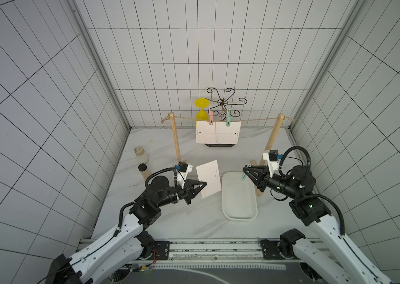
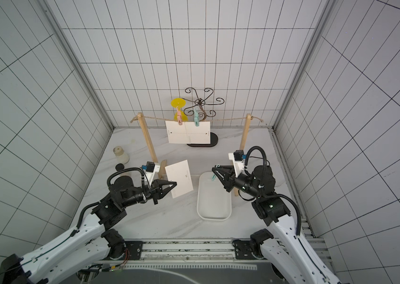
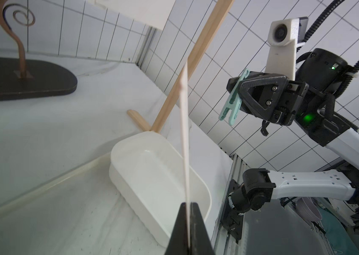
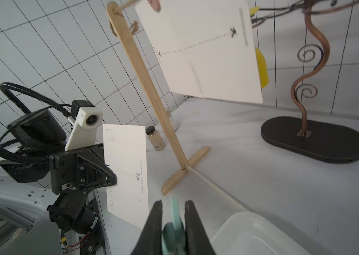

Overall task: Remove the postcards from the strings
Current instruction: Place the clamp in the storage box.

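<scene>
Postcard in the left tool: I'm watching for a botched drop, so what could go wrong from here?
The postcard is pinched only at one edge by the left tool, beside the tray, so it may flutter and land outside. The right tool holds a teal peg over the tray's far end; both arms converging there could collide.

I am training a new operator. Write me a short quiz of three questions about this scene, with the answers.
1. True or false: the left claw holds a postcard.
2. What does the right claw hold? A) a green peg B) a bottle C) a yellow cup
3. How many pegs sit on the string?

Key: 1 true; 2 A; 3 two, one pink and one green.
</scene>
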You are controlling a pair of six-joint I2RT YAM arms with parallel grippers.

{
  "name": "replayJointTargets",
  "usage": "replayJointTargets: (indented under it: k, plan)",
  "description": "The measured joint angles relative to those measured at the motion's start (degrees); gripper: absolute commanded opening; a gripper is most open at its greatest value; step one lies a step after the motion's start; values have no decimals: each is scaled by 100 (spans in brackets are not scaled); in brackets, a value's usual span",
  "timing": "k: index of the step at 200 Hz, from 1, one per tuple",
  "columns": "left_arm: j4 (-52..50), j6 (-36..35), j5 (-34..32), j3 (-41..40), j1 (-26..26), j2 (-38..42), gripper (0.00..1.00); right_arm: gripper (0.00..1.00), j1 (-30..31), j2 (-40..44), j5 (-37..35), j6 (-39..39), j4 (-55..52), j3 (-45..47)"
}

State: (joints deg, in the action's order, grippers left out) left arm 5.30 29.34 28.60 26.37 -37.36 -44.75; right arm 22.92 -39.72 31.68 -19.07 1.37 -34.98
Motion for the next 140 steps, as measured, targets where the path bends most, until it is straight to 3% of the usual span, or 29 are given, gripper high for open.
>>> replayJointTargets:
  k: [58,140]
  plan:
    - [11,428,-74,-599,0,-627,0,0,188,-188,-391,-411,94,920]
    - [1102,743,20,-990,0,-2048,0,0,304,-1276,-466,-857,743,1609]
